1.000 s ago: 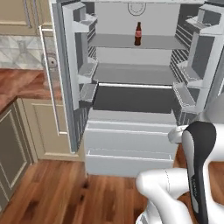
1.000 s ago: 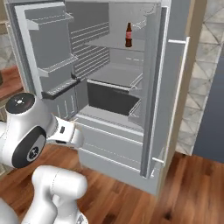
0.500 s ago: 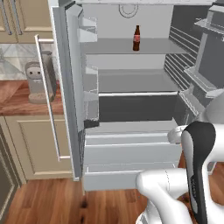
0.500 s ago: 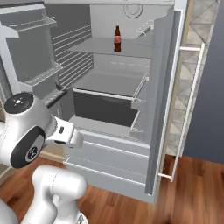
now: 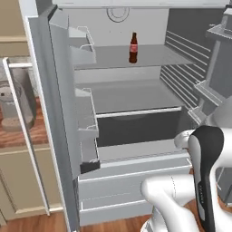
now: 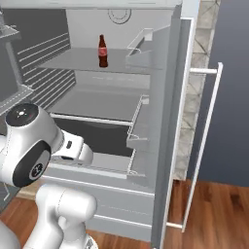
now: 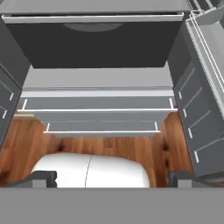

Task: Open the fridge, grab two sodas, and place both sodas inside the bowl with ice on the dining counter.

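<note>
The light-grey fridge [image 5: 136,86] stands with both doors swung wide. One soda [image 5: 133,47], a dark cola bottle with a red label, stands upright on the upper shelf [image 6: 102,50]. The other soda, the bowl with ice and the dining counter are out of view. My gripper [image 7: 112,180] is open and holds nothing. Its dark fingertips [image 7: 41,178] sit far apart, low in front of the fridge. It faces the two bottom drawers [image 7: 100,105] and the dark crisper drawer [image 7: 94,43], well below the soda's shelf.
The left door [image 5: 61,113] with its bins and bar handle [image 5: 25,136] juts out towards me. The right door [image 6: 170,121] and its handle [image 6: 204,146] do the same. A grey appliance [image 5: 16,104] sits on the kitchen counter at left. Wood floor [image 6: 214,209] lies below.
The whole picture has shifted: the base has driven closer to the fridge, which now looms larger. The soda has stayed on its shelf.
</note>
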